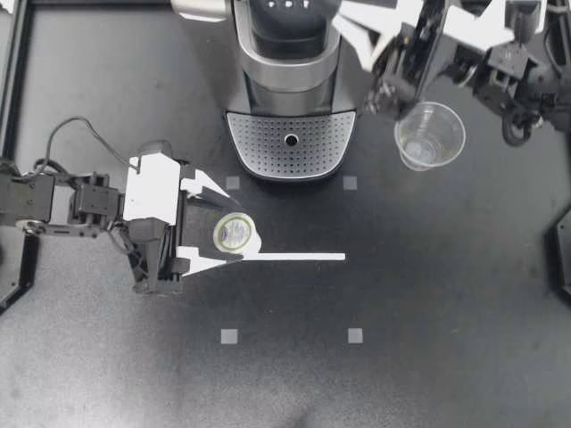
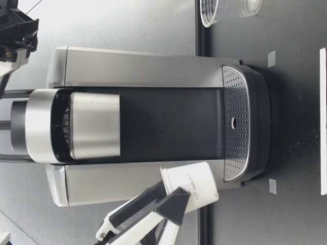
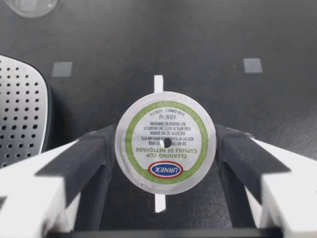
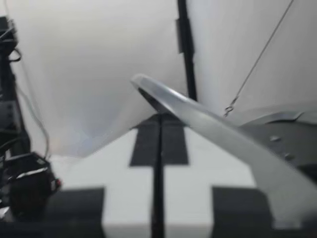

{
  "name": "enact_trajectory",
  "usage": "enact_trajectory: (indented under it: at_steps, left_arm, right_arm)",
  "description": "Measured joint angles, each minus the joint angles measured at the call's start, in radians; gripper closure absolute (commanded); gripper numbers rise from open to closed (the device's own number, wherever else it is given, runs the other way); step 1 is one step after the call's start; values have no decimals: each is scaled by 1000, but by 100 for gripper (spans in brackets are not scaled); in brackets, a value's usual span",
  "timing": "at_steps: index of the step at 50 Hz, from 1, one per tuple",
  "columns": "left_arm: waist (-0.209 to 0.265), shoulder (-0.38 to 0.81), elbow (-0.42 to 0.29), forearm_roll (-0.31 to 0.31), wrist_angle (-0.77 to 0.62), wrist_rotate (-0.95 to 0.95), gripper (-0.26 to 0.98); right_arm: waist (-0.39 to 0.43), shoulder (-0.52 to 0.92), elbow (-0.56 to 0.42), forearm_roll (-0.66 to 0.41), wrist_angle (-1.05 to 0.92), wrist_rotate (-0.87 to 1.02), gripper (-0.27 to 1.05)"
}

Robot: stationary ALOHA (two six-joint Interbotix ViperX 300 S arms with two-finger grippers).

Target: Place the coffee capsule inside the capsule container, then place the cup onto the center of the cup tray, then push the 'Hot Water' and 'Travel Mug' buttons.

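Gripping the white foil-topped coffee capsule [image 1: 234, 233] side-on, lid up, my left gripper [image 1: 228, 226] sits just in front of the silver coffee machine [image 1: 290, 80], while my right gripper [image 1: 366, 40] is pinched closed beside its head.

Your test bench in a robotics lab: a coffee machine [image 1: 290, 80] stands on a black table [image 1: 446, 294] marked with grey squares [image 1: 229, 336] and a white strip [image 1: 294, 257], framed by a black rail [image 1: 20, 89], before a plain pale screen [image 2: 127, 23].
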Motion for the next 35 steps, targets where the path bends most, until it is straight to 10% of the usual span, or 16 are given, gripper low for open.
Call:
enact_trajectory:
  at_steps: [35]
  left_arm:
    - [0,-20,-89,26,51,57,16]
  right_arm:
    - [-176,89,-106,-2,-8,3,73]
